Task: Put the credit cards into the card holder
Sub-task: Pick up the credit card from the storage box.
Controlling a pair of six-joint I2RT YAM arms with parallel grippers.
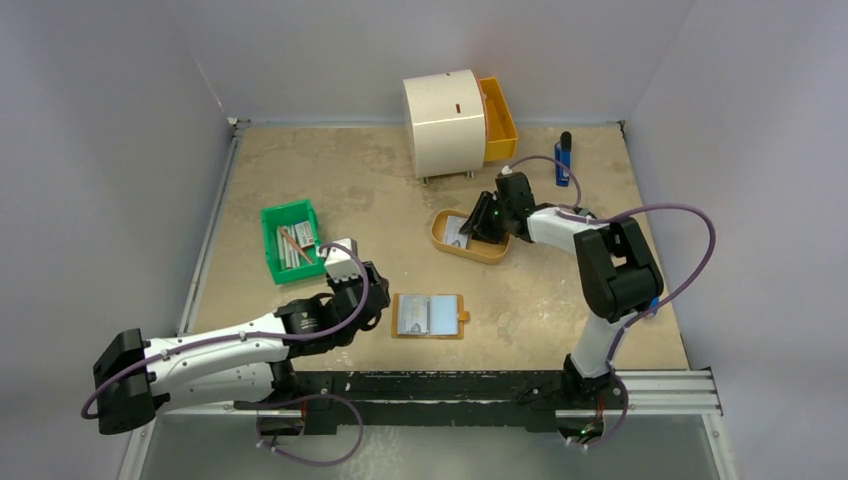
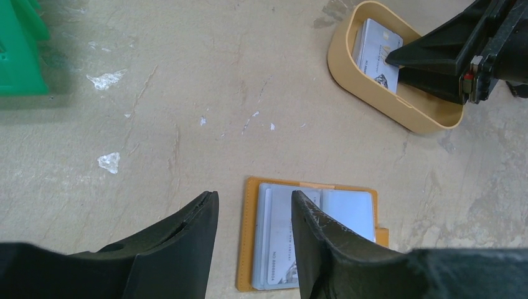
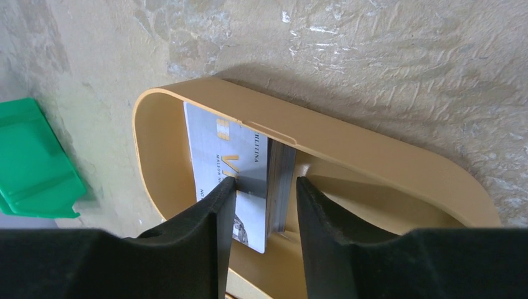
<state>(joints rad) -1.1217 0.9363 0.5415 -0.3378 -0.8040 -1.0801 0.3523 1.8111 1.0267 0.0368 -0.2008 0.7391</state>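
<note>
The tan card holder (image 1: 428, 315) lies open on the table, its clear sleeves up. One pale card (image 2: 280, 243) sits in its left sleeve. A stack of grey-white credit cards (image 3: 249, 162) stands on edge in an oval tan tray (image 1: 495, 252). My right gripper (image 3: 261, 184) is open inside the tray and straddles the stack's edge. Its left finger (image 3: 218, 205) touches the front card; the right finger stands apart. My left gripper (image 2: 254, 199) is open and empty, well above the table, just left of the card holder.
A green bin (image 1: 291, 240) with grey bars stands left of the left gripper. A white round box (image 1: 445, 122) with a yellow drawer stands at the back. A blue and black pen (image 1: 564, 158) lies at the back right. A rail runs along the near edge.
</note>
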